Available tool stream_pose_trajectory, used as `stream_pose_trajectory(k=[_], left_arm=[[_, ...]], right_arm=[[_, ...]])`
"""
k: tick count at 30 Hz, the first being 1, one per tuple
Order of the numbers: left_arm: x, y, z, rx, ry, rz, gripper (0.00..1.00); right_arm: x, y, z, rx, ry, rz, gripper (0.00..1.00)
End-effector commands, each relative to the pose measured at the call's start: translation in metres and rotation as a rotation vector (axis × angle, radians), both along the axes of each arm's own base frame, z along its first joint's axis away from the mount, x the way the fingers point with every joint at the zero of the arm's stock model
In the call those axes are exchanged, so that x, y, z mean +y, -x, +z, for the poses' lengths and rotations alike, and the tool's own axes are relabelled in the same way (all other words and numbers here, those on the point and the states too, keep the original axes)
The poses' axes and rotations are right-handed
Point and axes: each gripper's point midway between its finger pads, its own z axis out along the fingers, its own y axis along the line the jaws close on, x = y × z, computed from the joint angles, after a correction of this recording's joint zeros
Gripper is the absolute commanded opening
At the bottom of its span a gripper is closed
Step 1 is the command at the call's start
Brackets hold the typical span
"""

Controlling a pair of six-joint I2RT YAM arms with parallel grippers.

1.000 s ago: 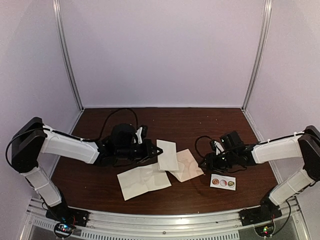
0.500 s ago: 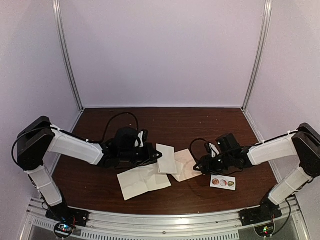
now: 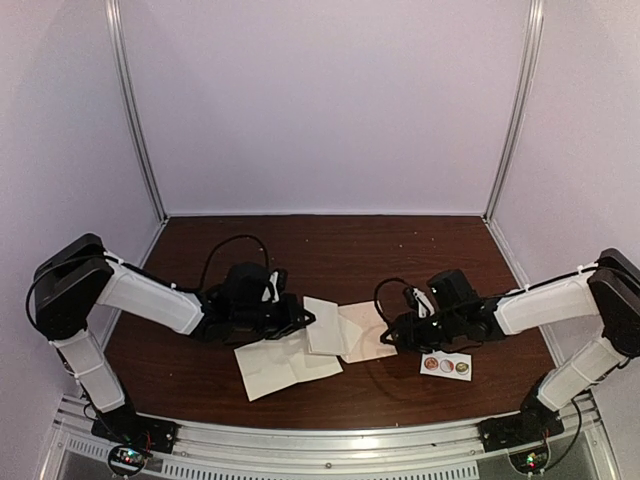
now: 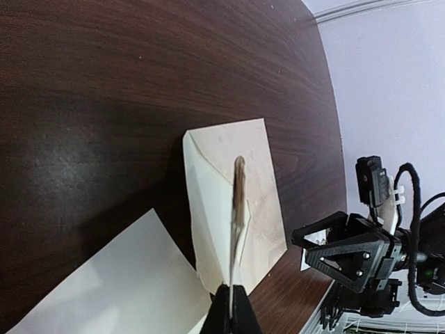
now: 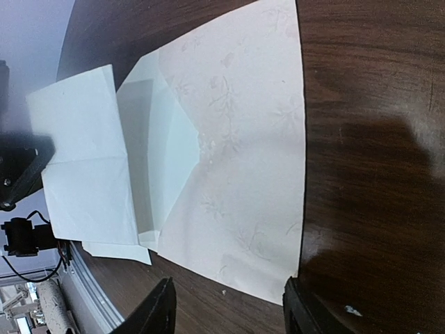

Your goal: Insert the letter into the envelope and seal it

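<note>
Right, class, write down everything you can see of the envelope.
The envelope is pale tan-cream paper with a faint floral print. It lies flat on the dark wooden table, its pointed flap open and showing a plainer inside. The letter, pinched in the shut left gripper, overlaps its flap end; whether they touch is unclear. The open right gripper stands at its edge on the right arm's side.

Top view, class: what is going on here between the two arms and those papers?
The left gripper, jaws shut, holds the letter at a slant over the envelope, which lies on the table with its flap open. The right gripper sits low at the envelope's opposite end, jaws open, gripping nothing. The letter is not yet inside.
</note>
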Motion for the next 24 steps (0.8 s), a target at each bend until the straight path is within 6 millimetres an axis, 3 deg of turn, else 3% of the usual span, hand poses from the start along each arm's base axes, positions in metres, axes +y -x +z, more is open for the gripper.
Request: stream_pose_trajectory(k=[1,14,24], left_arm=[[0.003,-0.007,0.000,-0.009,0.022,0.010,0.00],[0.008,-0.014,-0.024,0.001,-0.064,0.008,0.00],[0.010,-0.018,-0.034,0.004,-0.121,0.013,0.00]], right_arm=[[0.000,-0.012,0.016,-0.062,0.014,-0.025,0.54],[0.004,-0.022,0.005,-0.069,0.047,-0.020,0.58],[0.006,-0.019,-0.001,-0.048,0.038,-0.008,0.59]])
